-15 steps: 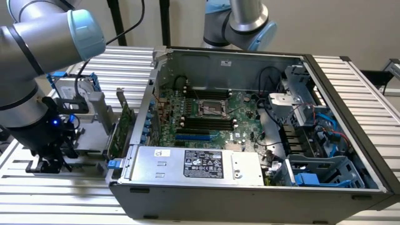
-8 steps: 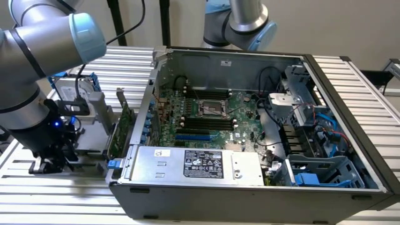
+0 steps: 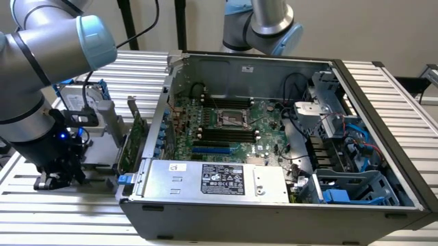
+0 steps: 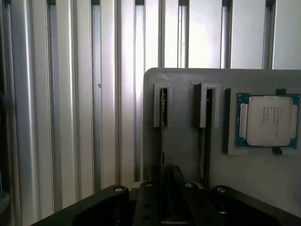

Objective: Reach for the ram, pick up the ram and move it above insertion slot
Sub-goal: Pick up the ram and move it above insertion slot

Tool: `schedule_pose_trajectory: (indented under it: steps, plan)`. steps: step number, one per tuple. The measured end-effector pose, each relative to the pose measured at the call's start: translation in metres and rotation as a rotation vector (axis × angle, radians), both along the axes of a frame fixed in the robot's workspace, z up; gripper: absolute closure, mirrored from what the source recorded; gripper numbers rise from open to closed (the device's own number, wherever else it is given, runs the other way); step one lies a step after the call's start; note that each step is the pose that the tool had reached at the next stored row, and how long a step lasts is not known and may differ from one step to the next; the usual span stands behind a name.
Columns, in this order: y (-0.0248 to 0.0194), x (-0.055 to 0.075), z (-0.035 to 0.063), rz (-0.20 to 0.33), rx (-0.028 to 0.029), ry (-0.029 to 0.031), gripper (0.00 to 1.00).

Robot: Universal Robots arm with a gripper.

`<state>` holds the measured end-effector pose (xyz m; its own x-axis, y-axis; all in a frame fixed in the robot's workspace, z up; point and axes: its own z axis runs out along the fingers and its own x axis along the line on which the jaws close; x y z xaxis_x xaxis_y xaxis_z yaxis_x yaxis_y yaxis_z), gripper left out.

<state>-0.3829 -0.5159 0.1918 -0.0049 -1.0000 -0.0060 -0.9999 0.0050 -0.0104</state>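
Exterior view. My arm stands at the exterior view's left, outside the open computer case [image 3: 274,215]. My pincer [image 3: 53,180] is low over the gray holder [image 3: 96,154] on the slatted table [image 3: 61,215]. From here I cannot tell whether it is released or clenched. The ram is hidden under my wrist in this view. A tall green expansion card [image 3: 126,146] with a blue tab stands between the holder and the case wall. Inside the case, the motherboard [image 3: 233,120] lies flat, with the black insertion slots [image 3: 224,134] near its middle, well apart from my pincer. A second arm [image 3: 263,25] hangs behind the case.

Wrist view. My pincer [image 4: 170,173] sits over the gray holder [image 4: 183,141]. The ram [image 4: 163,108] stands edge-on in a narrow groove of the holder, its thin edge running toward my pincer. Whether I touch it I cannot tell. The neighbouring groove [image 4: 207,110] shows another thin dark edge. A processor chip [image 4: 268,120] lies in a pocket beside the grooves.
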Motion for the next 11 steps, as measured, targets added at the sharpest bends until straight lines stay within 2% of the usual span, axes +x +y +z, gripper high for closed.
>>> schedule_pose_trajectory:
  steps: [2,11]
  plan:
    - [0.0001,0.0000,0.0001,0.000,-0.0001,0.0005,0.85]
    - [0.0002,0.0000,0.0001,0.000,-0.0011,0.0008,0.86]
